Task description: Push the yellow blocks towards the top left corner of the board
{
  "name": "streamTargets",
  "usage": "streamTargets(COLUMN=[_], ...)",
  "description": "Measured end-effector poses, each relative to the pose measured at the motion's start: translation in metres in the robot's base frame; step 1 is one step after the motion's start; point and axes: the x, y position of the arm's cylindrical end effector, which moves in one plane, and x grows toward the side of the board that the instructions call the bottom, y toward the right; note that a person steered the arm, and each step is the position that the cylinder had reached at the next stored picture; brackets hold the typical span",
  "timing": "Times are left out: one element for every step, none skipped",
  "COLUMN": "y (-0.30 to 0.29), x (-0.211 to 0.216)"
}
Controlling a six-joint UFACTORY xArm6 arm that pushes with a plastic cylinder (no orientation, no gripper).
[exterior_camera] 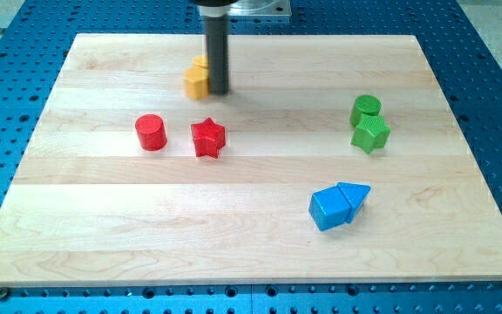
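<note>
Noting first our tip (219, 92) — it sits on the board (103, 227) just at the 3 o'clock side of the yellow blocks (197, 78), touching or very nearly touching them; the rod hides their right edge, so we cannot tell contact for certain. There are no fingers here to open or close, only the bare rod end. The yellows look like two pieces packed together, one toward 12 o'clock of the other, shapes unclear, lying near the board's top edge and a little left of centre. From our tip they lie at 9 o'clock, and the top left corner lies further on at roughly 10 o'clock — so we judge the line tip-to-blocks-to-corner is nearly straight, wanting only a slight upward bias. Below, the red cylinder (151, 133) and red star (207, 138) sit well off that path. Green cylinder (366, 108) and green star (370, 133), blue cube (329, 210) and blue triangle (354, 199), lie far toward 4 o'clock.
</note>
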Motion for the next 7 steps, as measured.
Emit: streamTargets(y=[-0.009, 0.017, 0.012, -0.012, 0.016, 0.010, -0.027], x=[-0.004, -0.002, -0.017, -0.030, -0.031, -0.056, -0.064])
